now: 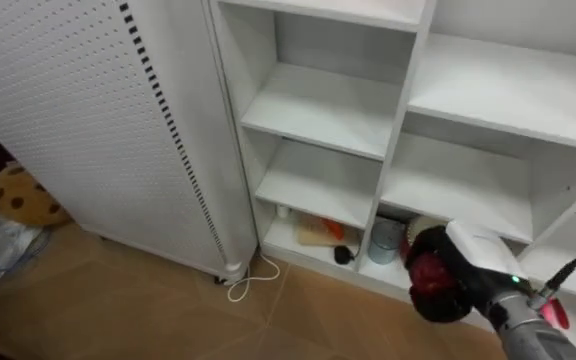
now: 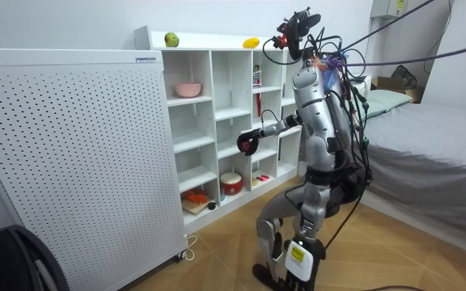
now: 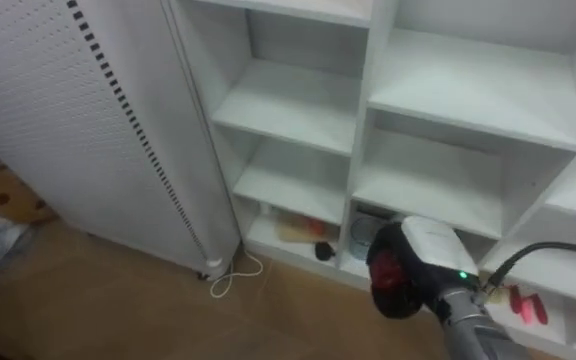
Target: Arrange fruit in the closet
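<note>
My right hand (image 1: pixel 473 268) comes in from the lower right, dark fingers curled round a red fruit (image 1: pixel 429 276), low in front of the white shelf unit (image 1: pixel 398 110). In the room view the same hand (image 2: pixel 253 142) holds the red fruit (image 2: pixel 245 146) out before the middle compartments, and I stand close to the shelves with bent knees. On top of the unit lie a green fruit (image 2: pixel 171 39) and a yellow fruit (image 2: pixel 251 42).
A white perforated panel (image 1: pixel 78 120) stands left of the shelves, a white cable (image 1: pixel 249 281) on the floor at its foot. The bottom compartments hold a packet (image 1: pixel 318 230), a jar (image 1: pixel 383 241) and a red drum (image 2: pixel 231 183). A pink bowl (image 2: pixel 188 89) sits higher up. A bed (image 2: pixel 435 153) is behind me.
</note>
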Controlling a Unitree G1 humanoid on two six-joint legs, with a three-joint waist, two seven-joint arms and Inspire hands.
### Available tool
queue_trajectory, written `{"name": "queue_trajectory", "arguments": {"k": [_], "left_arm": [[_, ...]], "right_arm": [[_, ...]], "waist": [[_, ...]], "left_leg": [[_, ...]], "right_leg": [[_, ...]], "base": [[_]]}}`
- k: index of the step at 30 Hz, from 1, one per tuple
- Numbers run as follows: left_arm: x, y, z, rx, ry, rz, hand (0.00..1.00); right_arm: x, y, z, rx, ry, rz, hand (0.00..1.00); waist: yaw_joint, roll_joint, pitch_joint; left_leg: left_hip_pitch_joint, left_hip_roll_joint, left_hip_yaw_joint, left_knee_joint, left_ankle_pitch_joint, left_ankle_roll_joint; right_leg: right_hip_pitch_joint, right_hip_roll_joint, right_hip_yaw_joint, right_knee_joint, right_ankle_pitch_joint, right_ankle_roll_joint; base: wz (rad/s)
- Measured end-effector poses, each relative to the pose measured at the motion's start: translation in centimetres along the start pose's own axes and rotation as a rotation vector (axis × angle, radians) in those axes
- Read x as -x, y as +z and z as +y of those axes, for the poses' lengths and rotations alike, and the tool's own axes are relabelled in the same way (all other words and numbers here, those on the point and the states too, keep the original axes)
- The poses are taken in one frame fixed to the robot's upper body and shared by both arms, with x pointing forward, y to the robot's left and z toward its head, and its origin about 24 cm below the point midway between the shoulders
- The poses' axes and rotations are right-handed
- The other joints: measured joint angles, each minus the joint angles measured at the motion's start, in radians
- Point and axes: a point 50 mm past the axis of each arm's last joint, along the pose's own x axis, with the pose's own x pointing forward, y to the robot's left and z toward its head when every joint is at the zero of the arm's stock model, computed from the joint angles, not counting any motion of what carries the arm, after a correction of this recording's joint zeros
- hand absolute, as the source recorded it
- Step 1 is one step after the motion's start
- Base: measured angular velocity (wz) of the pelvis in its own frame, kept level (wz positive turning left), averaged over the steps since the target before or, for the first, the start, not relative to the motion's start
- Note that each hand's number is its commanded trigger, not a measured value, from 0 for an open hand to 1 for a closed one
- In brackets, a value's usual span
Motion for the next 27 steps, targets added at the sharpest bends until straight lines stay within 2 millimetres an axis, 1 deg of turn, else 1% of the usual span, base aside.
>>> {"name": "queue_trajectory", "arguments": {"k": [2, 4, 8, 9, 12, 15, 17, 21, 24, 27], "left_arm": [[0.1, -0.4, 0.3, -0.006, 0.004, 0.004, 0.0], [0.3, -0.8, 1.2, -0.018, 0.017, -0.002, 0.0], [0.4, -0.7, 2.5, -0.015, 0.046, -0.018, 0.0], [0.4, -0.5, 2.7, -0.018, 0.051, -0.021, 0.0], [0.6, -1.0, 2.7, -0.024, 0.05, -0.011, 0.0], [0.9, -1.7, 2.6, -0.029, 0.045, 0.011, 0.0], [0.9, -2.0, 2.8, -0.033, 0.038, 0.026, 0.0], [1.1, -1.7, 3.2, -0.026, 0.04, 0.006, 0.0], [1.3, -1.6, 4.1, -0.037, 0.059, -0.011, 0.0], [1.5, -1.9, 4.5, -0.042, 0.067, -0.012, 0.0]], "right_arm": [[-0.6, -0.2, -0.8, 0.02, -0.027, 0.012, 1.0], [-1.1, -0.1, -1.5, 0.034, -0.06, 0.015, 1.0], [-1.6, -0.6, -2.9, 0.072, -0.135, 0.047, 1.0], [-1.8, -0.8, -3.5, 0.089, -0.159, 0.053, 1.0], [-2.0, -1.5, -4.3, 0.124, -0.192, 0.09, 1.0], [-2.3, -2.0, -5.4, 0.159, -0.221, 0.112, 1.0], [-2.3, -2.3, -5.9, 0.143, -0.244, 0.133, 1.0], [-2.3, -3.0, -6.5, 0.089, -0.302, 0.192, 1.0], [-2.2, -3.3, -6.9, 0.028, -0.336, 0.22, 1.0], [-2.0, -4.1, -7.7, -0.023, -0.367, 0.263, 1.0]], "waist": [[0.0, -0.006, 0.0013], [-0.003, -0.017, 0.0021], [-0.004, -0.018, 0.002], [-0.004, -0.021, 0.003], [-0.003, -0.024, 0.0027], [-0.002, -0.027, 0.0027], [-0.001, -0.03, 0.0037], [-0.006, -0.034, 0.0057], [-0.009, -0.055, 0.0079], [-0.01, -0.057, 0.0092]], "left_leg": [[-0.019, -0.003, 0.001, 0.005, 0.005, 0.0], [-0.036, -0.004, -0.001, 0.01, 0.006, -0.002], [-0.065, -0.005, -0.002, 0.033, 0.006, 0.0], [-0.075, -0.008, 0.002, 0.038, 0.005, 0.0], [-0.091, -0.009, 0.005, 0.054, 0.002, 0.006], [-0.119, -0.008, 0.005, 0.068, 0.0, 0.009], [-0.13, -0.009, 0.006, 0.073, 0.0, 0.01], [-0.139, -0.007, 0.01, 0.073, 0.0, 0.009], [-0.143, -0.007, 0.02, 0.077, 0.0, 0.009], [-0.144, -0.008, 0.019, 0.087, -0.003, 0.015]], "right_leg": [[-0.018, -0.005, 0.0, 0.01, 0.0, 0.0], [-0.033, -0.008, -0.002, 0.017, -0.001, -0.001], [-0.055, -0.019, -0.009, 0.038, -0.01, -0.001], [-0.066, -0.032, -0.01, 0.05, -0.014, -0.001], [-0.083, -0.036, -0.006, 0.064, -0.018, 0.004], [-0.109, -0.036, -0.004, 0.075, -0.018, 0.005], [-0.12, -0.04, -0.004, 0.084, -0.019, 0.005], [-0.126, -0.048, -0.008, 0.089, -0.022, 0.003], [-0.139, -0.05, 0.003, 0.102, -0.029, 0.003], [-0.139, -0.051, 0.004, 0.111, -0.035, 0.005]], "base": [[0.13], [0.04], [0.07], [0.06], [0.02], [0.0], [0.0], [0.07], [0.01], [-0.01]]}}
